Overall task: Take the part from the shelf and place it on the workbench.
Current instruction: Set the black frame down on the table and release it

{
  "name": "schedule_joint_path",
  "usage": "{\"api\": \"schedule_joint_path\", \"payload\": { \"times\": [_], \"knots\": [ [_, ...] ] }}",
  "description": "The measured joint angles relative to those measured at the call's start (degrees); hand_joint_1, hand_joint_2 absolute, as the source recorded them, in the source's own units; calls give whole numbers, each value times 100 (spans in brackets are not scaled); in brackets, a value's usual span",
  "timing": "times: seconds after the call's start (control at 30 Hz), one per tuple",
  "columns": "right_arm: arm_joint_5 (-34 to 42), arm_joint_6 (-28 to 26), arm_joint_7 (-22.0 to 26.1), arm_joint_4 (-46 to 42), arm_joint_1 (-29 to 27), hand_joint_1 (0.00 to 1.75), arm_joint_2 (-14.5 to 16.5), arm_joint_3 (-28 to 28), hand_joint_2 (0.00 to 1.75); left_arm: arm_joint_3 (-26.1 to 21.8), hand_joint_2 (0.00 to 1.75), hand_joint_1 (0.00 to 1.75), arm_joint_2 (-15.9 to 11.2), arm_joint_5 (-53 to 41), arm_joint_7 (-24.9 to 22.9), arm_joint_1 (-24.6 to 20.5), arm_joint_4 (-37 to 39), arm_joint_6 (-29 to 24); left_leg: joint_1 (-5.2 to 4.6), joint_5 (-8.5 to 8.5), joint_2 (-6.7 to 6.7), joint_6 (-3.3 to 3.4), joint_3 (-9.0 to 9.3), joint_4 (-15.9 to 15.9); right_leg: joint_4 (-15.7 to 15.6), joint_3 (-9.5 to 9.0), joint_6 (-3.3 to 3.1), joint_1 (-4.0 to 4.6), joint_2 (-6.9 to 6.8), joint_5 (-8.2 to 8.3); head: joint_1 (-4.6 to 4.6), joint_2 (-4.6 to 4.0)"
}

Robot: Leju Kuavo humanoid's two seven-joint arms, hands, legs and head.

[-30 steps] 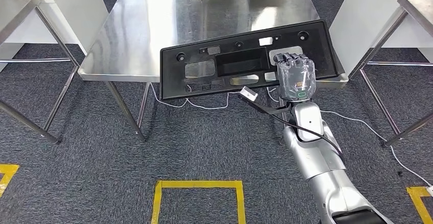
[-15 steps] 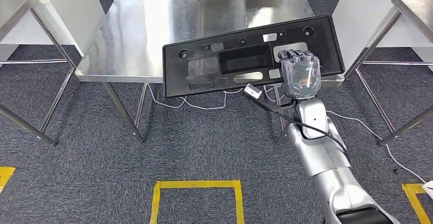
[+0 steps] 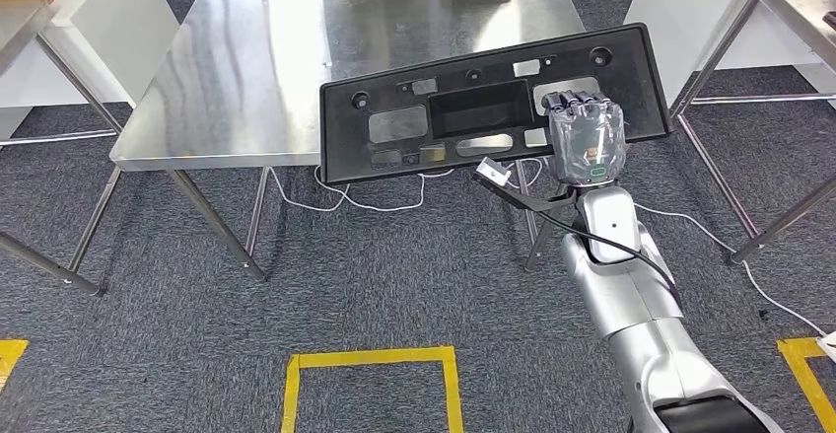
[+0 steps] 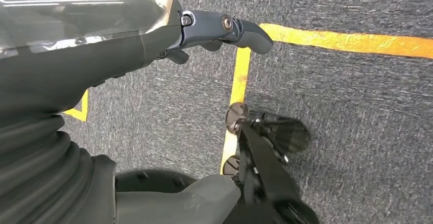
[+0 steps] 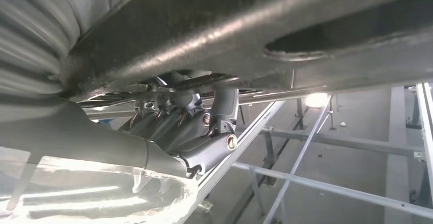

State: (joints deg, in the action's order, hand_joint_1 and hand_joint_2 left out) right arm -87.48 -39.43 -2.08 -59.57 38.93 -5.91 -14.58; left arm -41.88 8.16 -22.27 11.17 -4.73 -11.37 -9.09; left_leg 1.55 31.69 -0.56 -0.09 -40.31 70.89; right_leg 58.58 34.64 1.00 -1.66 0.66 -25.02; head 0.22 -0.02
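A: Where is the part (image 3: 493, 103) at this moment?

B: The long black panel hangs in the air above the near right corner of the steel surface (image 3: 246, 68). Most of it is over the metal and the rest reaches out past the near and right edges. It does not seem to rest on the metal yet, though I cannot be sure.

A: What holds it?

B: The right robot hand (image 3: 586, 137) is clamped on it near its right end, with the fingers (image 5: 168, 119) hooked into an opening in the panel. I think the grip is at one end because the panel is wide and only one arm carries it, so the free left end hangs a little lower.

A: And the other one?

B: The left robot hand (image 4: 204, 30) hangs down over the carpet with the yellow tape lines (image 4: 237, 81), and it carries nothing. Its fingers are apart.

A: What is left to do?

B: In my judgement, to bring the panel further over the surface, lower it flat, and let go.
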Motion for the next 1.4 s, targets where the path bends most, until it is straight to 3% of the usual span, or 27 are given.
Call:
{"api": "schedule_joint_path", "payload": {
  "times": [0.03, 0.07, 0.1, 0.2, 0.27, 0.4, 0.5, 0.53, 0.57, 0.6, 0.67, 0.7, 0.77, 0.9, 0.93, 1.0, 1.03, 1.07, 1.1, 1.13, 1.2, 1.23, 1.3, 1.4],
  "knots": [
    [-3, 0, 1, 2, -2, 175, 3, -2, 175, -1, 175, 0, -1, -1, 0, 2, 0, 0, -5, 71, 6, 13, -184, 305, 0, -3, -17, 25, 8, -7, -1, -1],
    [-5, 0, 2, 3, -4, 175, 3, -4, 175, -2, 175, 0, 0, -3, -1, 4, 0, 1, -17, 32, 9, 41, -276, 407, 1, -10, -36, 49, 16, -14, -1, -1],
    [-5, 0, 3, 4, -3, 175, 3, -7, 175, -3, 175, 0, 1, -7, -1, 5, 0, 2, -35, -115, 14, 88, -252, 276, 0, -23, -52, 76, 25, -21, 0, -1],
    [15, -1, 12, 5, 36, 175, 3, -10, 175, -5, 175, 0, -6, -26, -5, 2, -1, 4, -129, -668, 65, 310, 218, -798, -4, -65, -82, 133, 48, -46, 7, 0],
    [37, -2, 21, 4, 62, 175, 4, -10, 175, -6, 175, 0, -14, -43, -16, -2, -1, 3, -190, -739, 61, 396, 383, -1138, -10, -69, -70, 148, 54, -65, 8, -1],
    [52, -5, 63, -7, 82, 175, 1, -17, 175, -9, 175, 0, -9, -56, -49, -3, 0, -3, -166, -780, 23, 398, 486, -1300, 140, 18, -7, 174, 20, -165, 13, -1],
    [53, -7, 68, -8, 100, 175, 2, -25, 175, -20, 175, 0, -4, -64, -57, -4, 0, -4, -147, -787, 6, 412, 541, -1355, 1161, 532, -23, 147, -4, -569, 28, 0],
    [50, -7, 66, -5, 88, 175, 3, -27, 175, -28, 175, 0, -3, -67, -60, -5, 0, -3, -147, -780, 6, 415, 546, -1354, 1491, 716, -7, 133, -5, -665, 32, 0],
    [34, -7, 61, -3, 71, 175, 1, -28, 175, -38, 175, 0, -1, -72, -62, -5, 0, -3, -145, -771, 8, 412, 553, -1352, 1627, 808, 34, 116, -7, -672, 33, -1],
    [3, -7, 49, -2, 59, 175, -1, -29, 175, -47, 175, 0, 2, -79, -64, -4, 0, -2, -142, -760, 10, 401, 562, -1348, 1523, 782, 93, 98, -12, -583, 34, -1],
    [-80, -7, 14, 2, 60, 175, -5, -39, 175, -62, 175, 0, 10, -93, -68, -2, 0, -2, -138, -724, 14, 354, 590, -1328, 738, 427, 214, 58, -59, -235, 38, -1],
    [-112, -7, -1, 6, 73, 175, -7, -47, 175, -71, 175, 0, 12, -99, -69, -2, 0, -1, -152, -693, 14, 320, 595, -1304, 345, 234, 232, 54, -87, -87, 41, -1],
    [-145, -8, -17, 22, 92, 175, -11, -65, 175, -90, 175, 0, 13, -106, -70, -3, 0, 0, -177, -640, 10, 260, 599, -1268, -42, 43, 175, 58, -112, 38, 42, -1],
    [-164, -10, -23, 46, 102, 175, -33, -82, 175, -105, 175, 0, 10, -107, -70, -3, -2, 0, -143, -495, 1, 149, 556, -1106, -79, -18, 6, 12, -70, 32, 25, -1],
    [-172, -11, -26, 46, 104, 175, -32, -85, 175, -108, 175, 0, 10, -108, -70, -2, -2, 1, -128, -363, 9, 114, 452, -868, -87, -44, -28, -11, -65, 26, 14, 0],
    [-197, -7, -69, 62, 110, 175, -31, -101, 175, -117, 175, 0, 12, -111, -70, -2, -2, 3, -96, -18, 27, 54, 63, -93, -87, -79, -76, -8, -60, -3, -5, -1],
    [-213, 0, -124, 80, 117, 175, -35, -117, 175, -126, 175, 0, 13, -113, -69, -1, -2, 4, -81, 92, 32, 31, -141, 258, -86, -95, -91, -4, -57, -16, -4, 0],
    [-224, 9, -201, 109, 132, 175, -49, -142, 175, -134, 175, 0, 13, -114, -69, 0, -2, 4, -67, 94, 36, 16, -274, 437, -84, -111, -97, -3, -53, -29, -5, 0],
    [-231, 19, -279, 146, 161, 175, -69, -168, 175, -143, 175, 0, 12, -115, -69, 1, -2, 4, -53, -30, 38, 9, -290, 371, -83, -132, -92, -7, -46, -46, -6, 0],
    [-233, 23, -338, 187, 207, 175, -97, -189, 175, -148, 175, 0, 10, -116, -69, 1, -2, 4, -37, -246, 40, 7, -191, 83, -82, -158, -78, -14, -39, -66, -6, 0],
    [-228, 19, -384, 278, 348, 175, -160, -210, 175, -155, 175, 0, 7, -119, -72, 0, -1, 4, -12, -676, 49, 8, 161, -738, -78, -201, -20, -6, -22, -116, -8, -1],
    [-220, 12, -382, 321, 428, 175, -199, -209, 175, -159, 175, 0, 6, -121, -76, 0, 0, 4, -13, -778, 58, 17, 288, -1019, -78, -207, 12, 7, -15, -135, -4, -1],
    [-206, 7, -380, 381, 547, 175, -282, -196, 175, -171, 175, 0, 6, -128, -86, 0, 2, 4, -50, -775, 73, 61, 368, -1190, -102, -212, 82, 38, -6, -153, 4, -1],
    [-219, 4, -394, 415, 589, 175, -404, -164, 175, -185, 175, 0, 8, -153, -87, 0, 1, 4, -72, -788, 73, 202, 425, -1255, -25, -180, 178, 56, -23, -220, 17, -1]
  ]
}}
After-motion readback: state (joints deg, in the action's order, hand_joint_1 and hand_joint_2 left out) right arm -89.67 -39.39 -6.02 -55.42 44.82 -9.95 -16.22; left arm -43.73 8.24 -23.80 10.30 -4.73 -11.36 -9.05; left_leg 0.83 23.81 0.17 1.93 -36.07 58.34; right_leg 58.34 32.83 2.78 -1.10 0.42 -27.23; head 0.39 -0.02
